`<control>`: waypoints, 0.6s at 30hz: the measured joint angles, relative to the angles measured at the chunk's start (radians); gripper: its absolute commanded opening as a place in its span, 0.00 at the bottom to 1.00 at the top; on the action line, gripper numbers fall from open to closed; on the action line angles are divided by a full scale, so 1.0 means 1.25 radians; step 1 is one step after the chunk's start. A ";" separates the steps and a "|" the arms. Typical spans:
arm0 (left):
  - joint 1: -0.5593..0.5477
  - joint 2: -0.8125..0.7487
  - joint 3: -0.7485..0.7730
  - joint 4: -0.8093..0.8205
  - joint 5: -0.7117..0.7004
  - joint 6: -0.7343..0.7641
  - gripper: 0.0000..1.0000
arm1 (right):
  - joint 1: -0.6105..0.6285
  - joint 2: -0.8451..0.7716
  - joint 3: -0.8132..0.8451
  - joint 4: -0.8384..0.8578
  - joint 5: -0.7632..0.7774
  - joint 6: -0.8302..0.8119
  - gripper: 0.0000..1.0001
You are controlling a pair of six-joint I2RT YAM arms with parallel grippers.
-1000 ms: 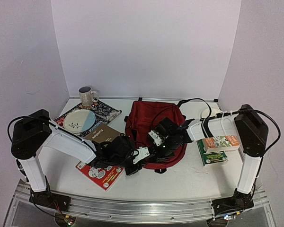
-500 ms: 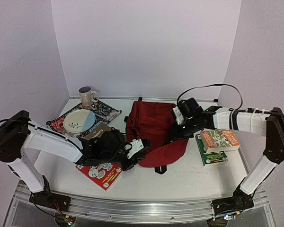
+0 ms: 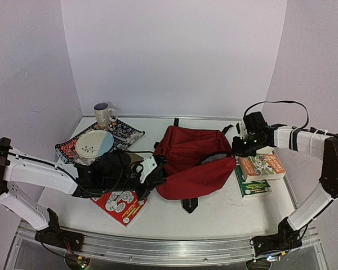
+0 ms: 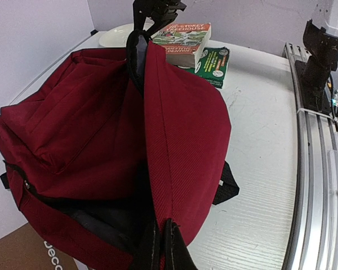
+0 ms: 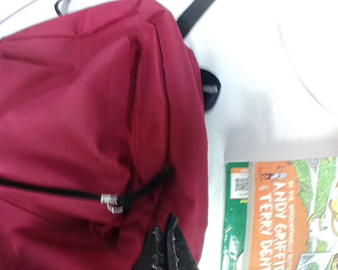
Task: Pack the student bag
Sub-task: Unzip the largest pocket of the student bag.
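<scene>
1. Two arms reach inward in the top view. The student bag [image 3: 191, 163] lies on its side at the centre of the table [image 3: 225, 216], stretched between them.
2. At the bag's left end, the left gripper [image 3: 158, 169] is clamped tight on the red fabric. At its right end, the right gripper [image 3: 238, 149] is closed on the bag's rim.
3. In the left half of that frame, a plate [image 3: 94, 143] sits on a patterned mat [image 3: 127, 134], with a mug [image 3: 104, 115] behind it. A red booklet [image 3: 121, 203] lies under the left arm. Right of the bag, an orange book [image 3: 263, 166] rests on a green book [image 3: 252, 188].
4. In the left wrist view, the bag fills the left and centre. At bottom centre the left gripper [image 4: 160, 247] has its tips pressed together, with the bag's red edge pinched between them. Dark lining shows just left of the tips.
5. At the top of that frame, the right gripper holds the bag's far edge raised, and both books lie just to its right. A metal rail [image 4: 315, 169] runs down the right side.
6. In the right wrist view, the bag covers the left two thirds. At bottom centre the right gripper [image 5: 163, 244] has its tips together on the red fabric near the bag's right edge. A white zip pull [image 5: 110, 202] sits to their left, and the books fill the lower right corner.
</scene>
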 measured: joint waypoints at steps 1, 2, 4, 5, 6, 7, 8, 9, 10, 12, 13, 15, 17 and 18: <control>0.000 -0.008 -0.007 0.003 0.002 -0.005 0.00 | -0.010 0.001 0.000 0.007 -0.014 -0.003 0.00; 0.000 -0.019 -0.018 0.006 0.002 -0.012 0.00 | -0.017 0.006 0.000 0.016 -0.024 -0.007 0.00; 0.000 -0.043 -0.040 0.007 0.002 -0.022 0.00 | -0.023 0.023 0.003 0.028 -0.045 -0.013 0.00; 0.000 -0.055 -0.051 0.007 0.002 -0.026 0.00 | -0.023 0.036 0.007 0.032 -0.059 -0.017 0.00; 0.000 -0.068 -0.062 0.007 0.002 -0.030 0.00 | -0.023 0.051 0.011 0.035 -0.070 -0.022 0.00; 0.000 -0.079 -0.072 0.007 0.001 -0.036 0.00 | -0.023 0.065 0.014 0.040 -0.080 -0.026 0.00; 0.000 -0.090 -0.081 0.008 -0.001 -0.040 0.00 | -0.023 0.076 0.014 0.043 -0.090 -0.030 0.00; 0.000 -0.098 -0.090 0.008 -0.003 -0.043 0.00 | -0.023 0.084 0.014 0.045 -0.100 -0.033 0.00; 0.000 -0.105 -0.097 0.008 -0.004 -0.046 0.00 | -0.023 0.088 0.014 0.046 -0.107 -0.037 0.00; 0.000 -0.108 -0.106 0.009 -0.004 -0.052 0.00 | -0.023 0.090 0.015 0.052 -0.115 -0.043 0.00; 0.000 -0.107 -0.108 0.009 -0.004 -0.056 0.00 | -0.023 0.090 0.017 0.054 -0.118 -0.047 0.00; 0.000 -0.103 -0.108 0.014 -0.001 -0.062 0.00 | -0.023 0.091 0.025 0.056 -0.118 -0.055 0.00; 0.000 -0.092 -0.108 0.023 0.005 -0.067 0.00 | -0.023 0.092 0.035 0.058 -0.111 -0.063 0.00; 0.000 -0.087 -0.108 0.026 0.006 -0.069 0.00 | -0.023 0.093 0.042 0.056 -0.107 -0.065 0.00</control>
